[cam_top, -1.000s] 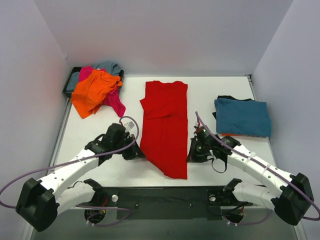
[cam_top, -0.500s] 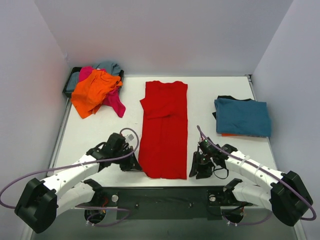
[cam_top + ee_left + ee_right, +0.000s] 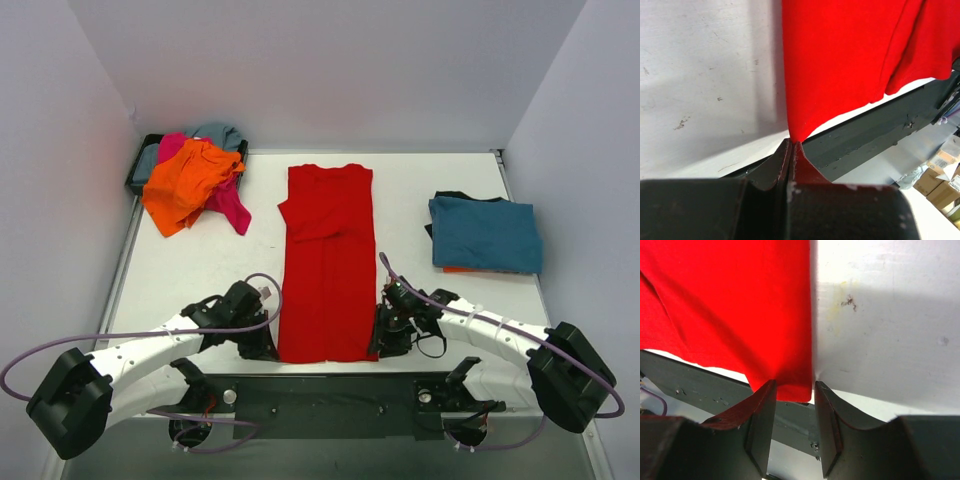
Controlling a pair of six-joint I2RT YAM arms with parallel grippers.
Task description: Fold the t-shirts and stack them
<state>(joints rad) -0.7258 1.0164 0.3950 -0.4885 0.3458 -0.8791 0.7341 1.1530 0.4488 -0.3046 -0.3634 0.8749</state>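
Note:
The red t-shirt (image 3: 328, 265) lies as a long strip down the middle of the table, its near hem at the table's front edge. My left gripper (image 3: 268, 347) is shut on the shirt's near left corner (image 3: 796, 131). My right gripper (image 3: 381, 341) sits at the near right corner with its jaws open, and the red corner (image 3: 790, 385) hangs between them. A folded teal blue t-shirt (image 3: 486, 233) lies at the right on black cloth. Orange (image 3: 185, 182), magenta pink and grey-blue shirts are piled at the back left.
A dark bin (image 3: 138, 168) at the back left corner holds part of the shirt pile. The dark base rail (image 3: 330, 392) runs along the table's front edge, just under both grippers. White walls close in the left, back and right sides.
Both grippers have drawn the red shirt's near end toward the front edge, straightening its slanted hem. The right jaws have opened and are closing again on the cloth.

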